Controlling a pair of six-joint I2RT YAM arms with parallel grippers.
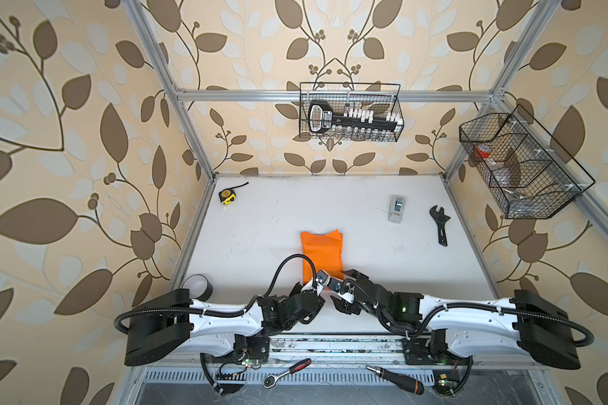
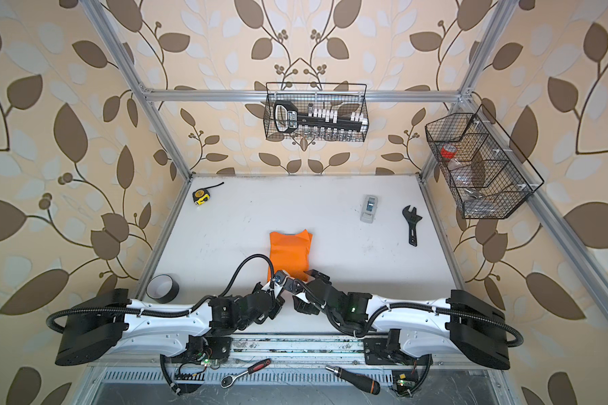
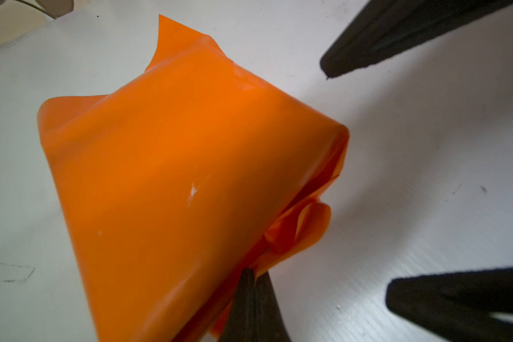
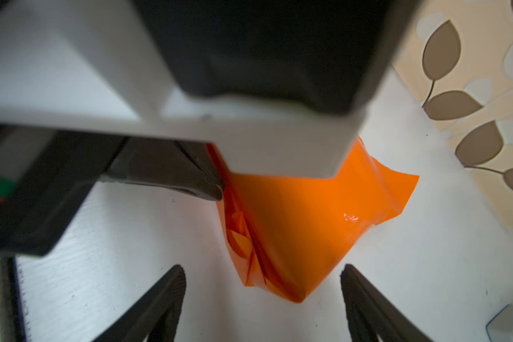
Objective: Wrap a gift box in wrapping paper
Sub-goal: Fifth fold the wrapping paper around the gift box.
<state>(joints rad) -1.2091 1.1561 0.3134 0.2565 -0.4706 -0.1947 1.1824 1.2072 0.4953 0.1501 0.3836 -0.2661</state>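
The left gripper [image 3: 253,277] is clamped on the wrapping paper [image 3: 175,177]; the right gripper [image 4: 262,268] has its jaws apart, with the paper just ahead.

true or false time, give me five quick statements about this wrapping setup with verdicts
1. The left tool is shut on the creased orange wrapping paper. True.
2. The right tool also grips the paper. False: its jaws stand open, clear of the paper.
3. The paper lies spread flat on the white table. False: it is folded into a bundle.
4. The small grey tape dispenser stands near the black adjustable wrench. True.
5. The yellow tape measure lies in a wire basket. False: it lies on the table's far corner.
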